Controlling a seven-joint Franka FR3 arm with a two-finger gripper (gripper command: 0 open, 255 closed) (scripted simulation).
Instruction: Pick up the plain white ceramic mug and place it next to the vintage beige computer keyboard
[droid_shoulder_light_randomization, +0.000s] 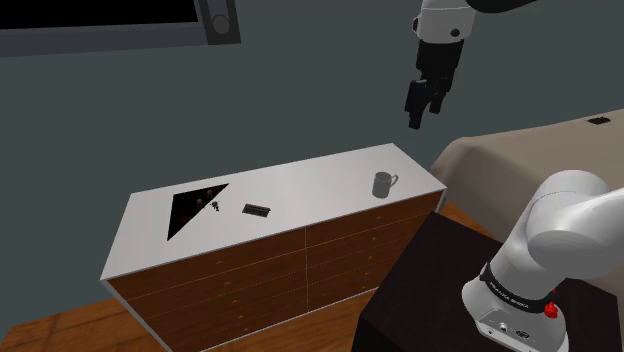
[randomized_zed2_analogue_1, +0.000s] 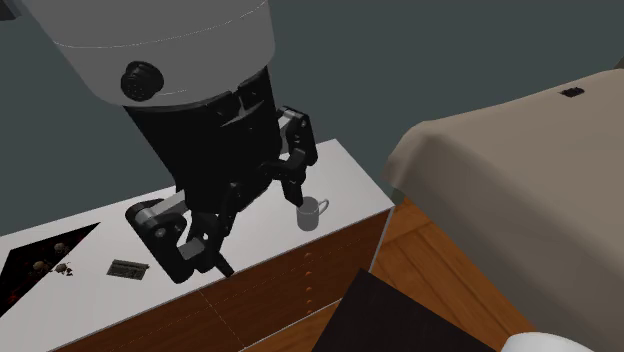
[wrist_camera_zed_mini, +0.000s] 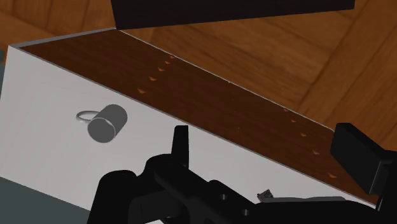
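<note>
The mug (droid_shoulder_light_randomization: 384, 184) is grey and stands upright on the white top of the dresser (droid_shoulder_light_randomization: 300, 185), near its end at the shoulder view's right and close to the front edge, with its handle turned toward that view's right. There is one mug, and one small flat dark rectangle that seems to be the keyboard (droid_shoulder_light_randomization: 256, 210), lying well apart from the mug toward the middle of the top. Past it, a black triangle (droid_shoulder_light_randomization: 192, 208) cuts into the top with a few tiny things in it, too small to name. The shoulder view also takes in the black stand (droid_shoulder_light_randomization: 430, 290), one bed (droid_shoulder_light_randomization: 530, 160) beside the dresser and a dark frame (droid_shoulder_light_randomization: 120, 20) high on the wall. The second exterior view looks past the hand from close by, so the mug (randomized_zed2_analogue_1: 312, 213) sits just beyond the fingers, with the keyboard (randomized_zed2_analogue_1: 127, 268) off to its left. The wrist view looks down on the mug (wrist_camera_zed_mini: 107, 123) and adds the dresser's brown drawer front (wrist_camera_zed_mini: 242, 108) with its rows of small knobs, and the wooden floor (wrist_camera_zed_mini: 331, 57). The one gripper (droid_shoulder_light_randomization: 423, 115) hangs high above the mug, its two fingers spread wide, released, holding and touching nothing; the same gape shows in the second exterior view (randomized_zed2_analogue_1: 260, 235) and the wrist view (wrist_camera_zed_mini: 264, 137).
</note>
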